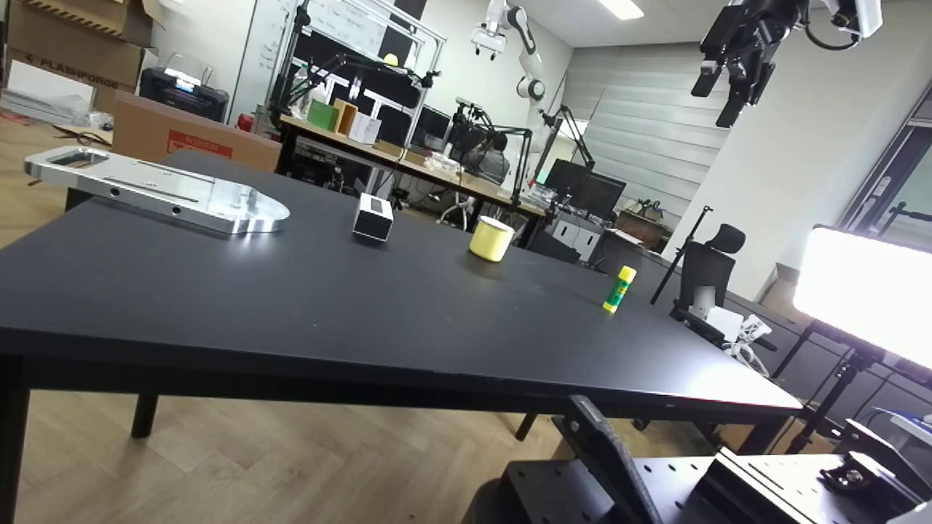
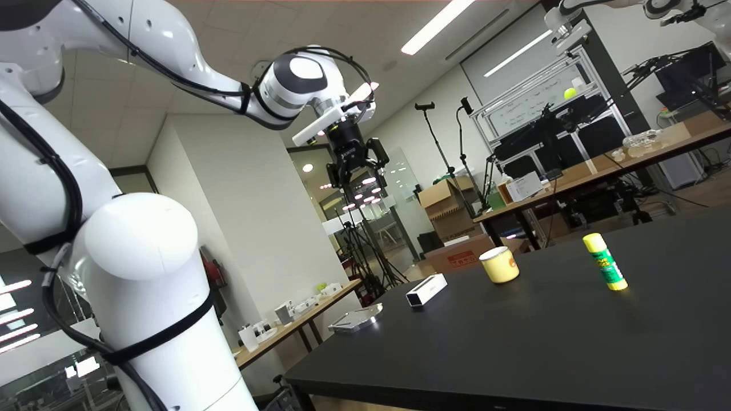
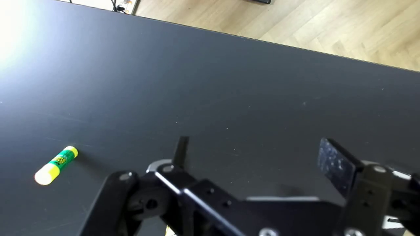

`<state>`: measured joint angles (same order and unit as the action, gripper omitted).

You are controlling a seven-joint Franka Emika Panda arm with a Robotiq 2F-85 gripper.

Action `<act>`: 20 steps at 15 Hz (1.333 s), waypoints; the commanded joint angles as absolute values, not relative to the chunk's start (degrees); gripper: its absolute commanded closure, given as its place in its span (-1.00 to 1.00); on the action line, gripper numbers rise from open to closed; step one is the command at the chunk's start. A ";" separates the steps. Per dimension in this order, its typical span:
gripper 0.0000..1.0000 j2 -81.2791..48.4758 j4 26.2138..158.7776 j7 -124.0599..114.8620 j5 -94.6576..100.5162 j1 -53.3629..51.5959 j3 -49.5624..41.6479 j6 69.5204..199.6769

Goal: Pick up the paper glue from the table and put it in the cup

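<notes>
Firstly, one cup (image 1: 491, 241), pale yellow, short and round, upright on a black tabletop (image 1: 328, 306). Paper glue (image 2: 605, 262): one slim stick, green label between yellow ends, standing on the tabletop to the right of the cup in both exterior views, well clear of it. Boxy object (image 1: 373, 218): one, white and black, to the left of the cup in both exterior views, the two apart. Metal plate (image 1: 167, 188): one, silvery, farther left of the cup than the boxy object; one end juts past the tabletop's edge. Gripper (image 3: 257, 155): one, black, well above the cup's height; its jaws spread wide, dark tabletop showing between them in the wrist view. Robot arm (image 2: 134, 245): one, white, jointed, carrying the gripper, to the left of the cup in an exterior view. Panel lamp (image 1: 866, 298): one, lit, right of the cup in an exterior view. Office chair (image 1: 705, 268): one, black, same side of the cup, beyond the tabletop. Desk (image 2: 674, 144): one, wooden-topped, behind the cup in both exterior views. Cardboard carton (image 1: 196, 138): one, red-marked, left of the cup, past the metal plate.
</notes>
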<state>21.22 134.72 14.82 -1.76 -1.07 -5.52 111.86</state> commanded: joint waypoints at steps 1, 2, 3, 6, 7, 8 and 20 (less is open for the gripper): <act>-1.00 21.19 134.63 14.91 -1.89 -0.67 -5.14 111.74; -1.00 21.19 134.63 14.91 -1.89 -0.67 -5.14 111.74; -1.00 21.19 134.63 14.91 -1.89 -0.67 -5.14 111.74; -1.00 21.19 134.63 14.92 -1.89 -0.67 -5.14 111.74; -1.00 21.19 134.63 14.92 -1.89 -0.67 -5.14 111.74; -1.00 21.19 134.63 14.92 -1.89 -0.67 -5.14 111.74; -1.00 12.86 129.46 17.34 1.39 0.78 -6.21 119.43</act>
<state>18.80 134.01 15.74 -0.58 -0.54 -5.60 116.24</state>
